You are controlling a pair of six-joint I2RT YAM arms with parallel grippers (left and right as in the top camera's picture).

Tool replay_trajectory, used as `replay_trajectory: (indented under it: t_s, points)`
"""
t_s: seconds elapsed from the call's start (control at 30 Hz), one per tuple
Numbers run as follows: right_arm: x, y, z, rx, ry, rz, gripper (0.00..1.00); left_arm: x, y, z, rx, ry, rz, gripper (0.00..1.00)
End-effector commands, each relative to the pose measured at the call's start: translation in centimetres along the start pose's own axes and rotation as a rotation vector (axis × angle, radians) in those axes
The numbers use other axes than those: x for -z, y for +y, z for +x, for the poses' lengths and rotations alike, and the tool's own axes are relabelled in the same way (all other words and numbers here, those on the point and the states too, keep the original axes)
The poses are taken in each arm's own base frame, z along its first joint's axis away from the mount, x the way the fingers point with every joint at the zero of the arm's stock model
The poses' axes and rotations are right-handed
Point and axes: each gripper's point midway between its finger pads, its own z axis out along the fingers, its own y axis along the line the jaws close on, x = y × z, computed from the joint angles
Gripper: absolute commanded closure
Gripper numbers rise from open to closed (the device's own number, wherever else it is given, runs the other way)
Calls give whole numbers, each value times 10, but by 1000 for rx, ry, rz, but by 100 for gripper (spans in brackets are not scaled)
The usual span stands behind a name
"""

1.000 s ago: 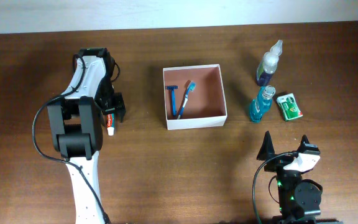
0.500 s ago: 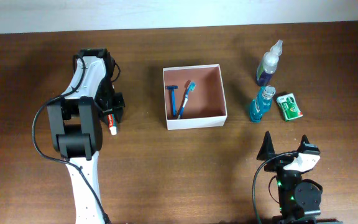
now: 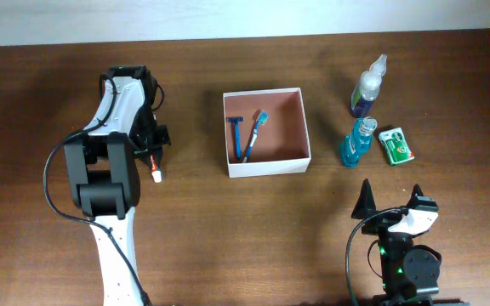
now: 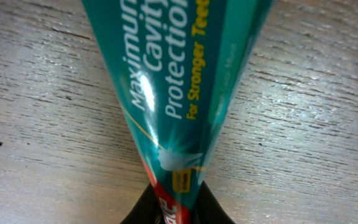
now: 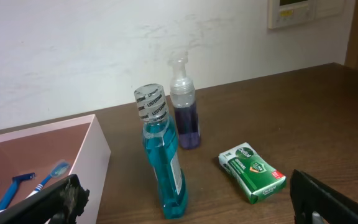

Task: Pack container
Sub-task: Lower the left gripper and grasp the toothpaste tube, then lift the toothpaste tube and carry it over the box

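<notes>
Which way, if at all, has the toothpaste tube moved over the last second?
Yes, slightly. Overhead, the toothpaste tube in the left claw has shifted a little toward the container, and less of it shows.

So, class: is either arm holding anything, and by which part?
The left gripper pinches the toothpaste tube at its narrow red part, seemingly near the cap; the right gripper holds nothing.
</notes>
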Motion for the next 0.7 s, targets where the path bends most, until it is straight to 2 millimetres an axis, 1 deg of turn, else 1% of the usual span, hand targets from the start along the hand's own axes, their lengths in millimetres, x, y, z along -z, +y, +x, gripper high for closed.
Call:
replay_trajectory:
  t_s: [0.0,0.17,0.27,0.3,0.33,0.4,0.53,0.67]
  points:
    - [0,0,2,12,4,1,2,9,6,-6,8,-41,-19,89]
    - [0,0,2,12,4,1,2,33,6,-6,8,-82,-3,90]
    - [0,0,2,12,4,1,2,55,1,-1,2,-100,24,91]
    - [0,0,2,12,3,1,2,63,-4,2,-4,-106,45,91]
    - [0,0,2,12,4,1,2,70,-10,5,-12,-113,71,94]
    - [0,0,2,12,4,1,2,87,-26,10,-38,-144,116,96]
    - [0,0,2,12,4,1,2,120,-52,21,-105,-243,136,95]
    - [0,0,2,12,4,1,2,147,-73,36,-165,-321,153,94]
